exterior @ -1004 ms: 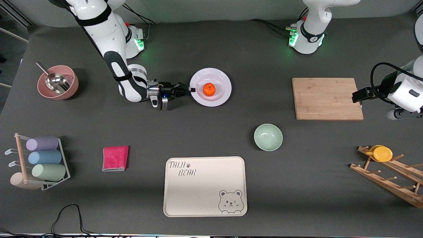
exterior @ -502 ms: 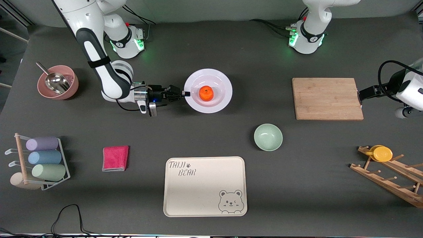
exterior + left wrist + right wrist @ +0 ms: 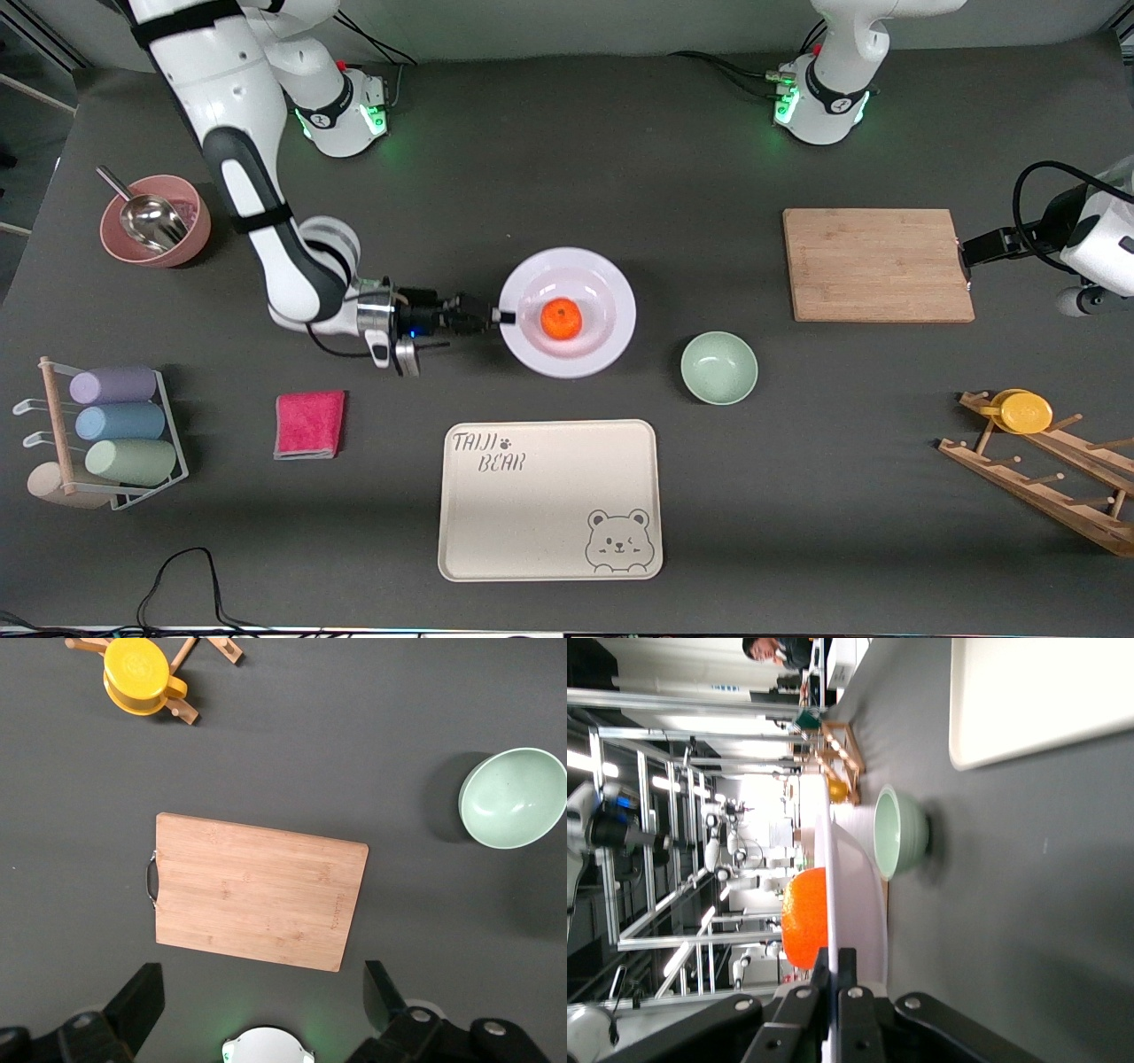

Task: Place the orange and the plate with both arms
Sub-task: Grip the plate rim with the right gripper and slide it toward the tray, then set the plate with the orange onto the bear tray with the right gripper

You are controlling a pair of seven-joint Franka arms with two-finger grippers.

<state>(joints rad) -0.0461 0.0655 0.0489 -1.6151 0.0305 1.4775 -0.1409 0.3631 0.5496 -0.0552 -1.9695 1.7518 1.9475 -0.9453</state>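
Observation:
The white plate (image 3: pixel 613 291) carries the orange (image 3: pixel 562 319) at its centre. My right gripper (image 3: pixel 505 315) is shut on the plate's rim at the side toward the right arm's end and holds it level over the table's middle. In the right wrist view the fingers (image 3: pixel 847 967) pinch the plate's thin edge (image 3: pixel 858 890), with the orange (image 3: pixel 804 917) just past them. My left gripper (image 3: pixel 967 250) is open and empty, hanging at the cutting board's edge at the left arm's end; its fingers (image 3: pixel 140 992) stand wide apart.
A mint bowl (image 3: pixel 718 367) sits beside the plate, toward the left arm's end. The cream bear tray (image 3: pixel 549 501) lies nearer the front camera. A wooden cutting board (image 3: pixel 877 264), a pink cloth (image 3: pixel 309 424), a pink bowl with a scoop (image 3: pixel 156 220) and racks line the ends.
My right gripper has carried the plate with the orange toward the front camera, to just above the tray's far edge. The left arm drew back slightly, then held still.

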